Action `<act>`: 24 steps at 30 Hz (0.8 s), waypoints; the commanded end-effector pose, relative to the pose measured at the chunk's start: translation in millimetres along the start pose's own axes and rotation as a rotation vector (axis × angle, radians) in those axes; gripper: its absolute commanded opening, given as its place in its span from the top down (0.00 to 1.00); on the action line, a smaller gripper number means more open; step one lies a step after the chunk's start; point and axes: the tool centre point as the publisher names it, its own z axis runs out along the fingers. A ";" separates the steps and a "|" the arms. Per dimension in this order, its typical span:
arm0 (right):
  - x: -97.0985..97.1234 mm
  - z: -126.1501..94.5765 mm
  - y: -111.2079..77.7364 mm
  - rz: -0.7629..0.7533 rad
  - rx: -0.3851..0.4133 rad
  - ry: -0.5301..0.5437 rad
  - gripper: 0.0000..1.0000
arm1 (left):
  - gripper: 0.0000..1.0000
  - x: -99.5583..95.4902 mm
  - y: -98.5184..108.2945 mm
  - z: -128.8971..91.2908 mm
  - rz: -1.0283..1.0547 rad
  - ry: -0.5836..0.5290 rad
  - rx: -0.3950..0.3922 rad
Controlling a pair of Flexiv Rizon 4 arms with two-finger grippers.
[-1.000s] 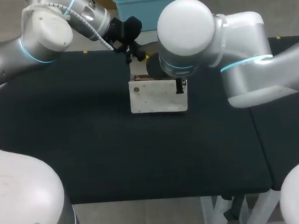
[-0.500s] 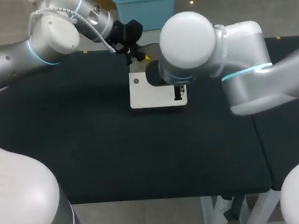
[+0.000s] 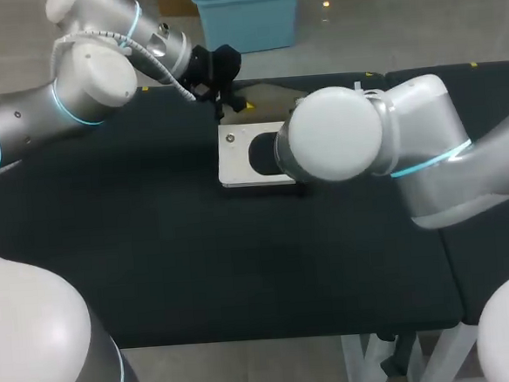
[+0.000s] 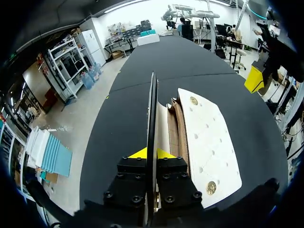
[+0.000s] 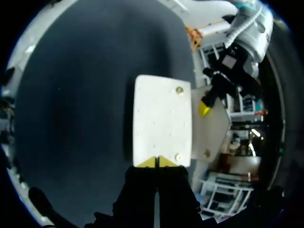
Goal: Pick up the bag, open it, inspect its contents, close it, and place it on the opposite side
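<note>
Bag (image 3: 239, 161) lies white face up at the table's (image 3: 154, 250) far middle. My left pincer (image 4: 145, 153) grips its raised flap (image 4: 152, 109) at the far edge; my right pincer (image 5: 156, 161) is shut on nothing at the bag's right side.

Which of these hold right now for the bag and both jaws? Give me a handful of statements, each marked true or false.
1. The bag has round metal studs on its white flap. True.
2. The left jaws are open and clear of the bag. False: they are shut on a thin panel of it, seen edge-on in the left wrist view.
3. The bag's brown inside shows beside the flap. True.
4. The bag sits in a blue bin. False: it is on the black table.
5. The right jaws hold a bottle. False: they are shut on nothing at the edge of the white flap.
</note>
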 end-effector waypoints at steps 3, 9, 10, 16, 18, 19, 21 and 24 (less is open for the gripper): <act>1.2 0.5 -2.9 0.000 -0.009 -0.005 1.00 | 1.00 -0.8 0.3 0.9 0.001 0.001 0.002; 10.6 13.2 1.9 -0.004 -0.028 0.005 1.00 | 1.00 -0.4 3.7 4.9 0.026 -0.018 -0.003; 15.2 17.2 1.9 -0.004 -0.033 0.013 1.00 | 1.00 -1.8 6.2 6.2 0.021 -0.025 -0.012; 35.3 25.8 0.8 0.015 -0.051 0.033 1.00 | 1.00 -8.1 15.1 10.6 0.070 -0.075 -0.047; 38.7 27.9 2.0 0.021 -0.054 0.037 1.00 | 1.00 -10.9 16.5 10.8 0.087 -0.094 -0.048; 40.2 29.1 3.2 0.020 -0.056 0.040 1.00 | 1.00 -12.7 17.1 11.3 0.084 -0.093 -0.045; 42.3 31.3 6.0 0.014 -0.056 0.049 1.00 | 1.00 -14.6 17.2 12.9 0.101 -0.111 -0.052; 44.8 34.3 8.9 0.007 -0.062 0.054 0.88 | 1.00 -16.9 17.7 15.7 0.119 -0.121 -0.052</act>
